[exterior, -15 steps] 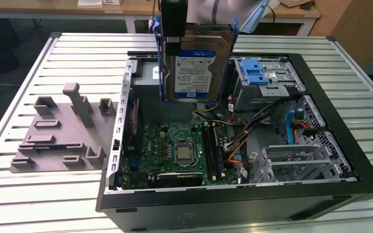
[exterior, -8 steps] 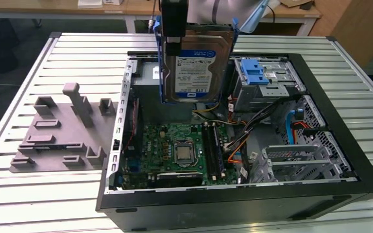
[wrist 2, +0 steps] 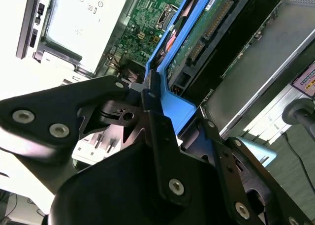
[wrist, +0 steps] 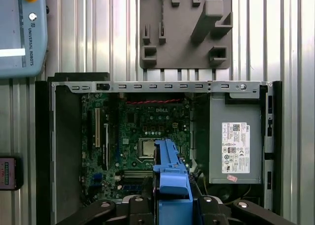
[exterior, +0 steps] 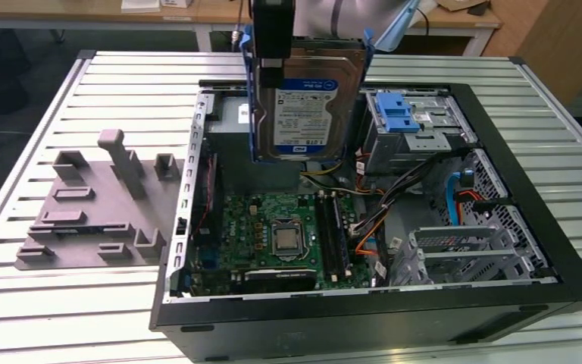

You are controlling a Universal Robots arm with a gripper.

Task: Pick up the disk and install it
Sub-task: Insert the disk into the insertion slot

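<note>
- gripper (wrist 2: 150,94) clamped on an edge of the blue carrier frame (wrist: 171,173); the plastic may flex and the grip slip.
- disk (exterior: 306,102) hangs upright in the air over the open computer case (exterior: 372,311); a drop would hit the motherboard (exterior: 261,224).
- loose cables (exterior: 367,224) near the drive bay (exterior: 412,129) could snag the frame.
</note>
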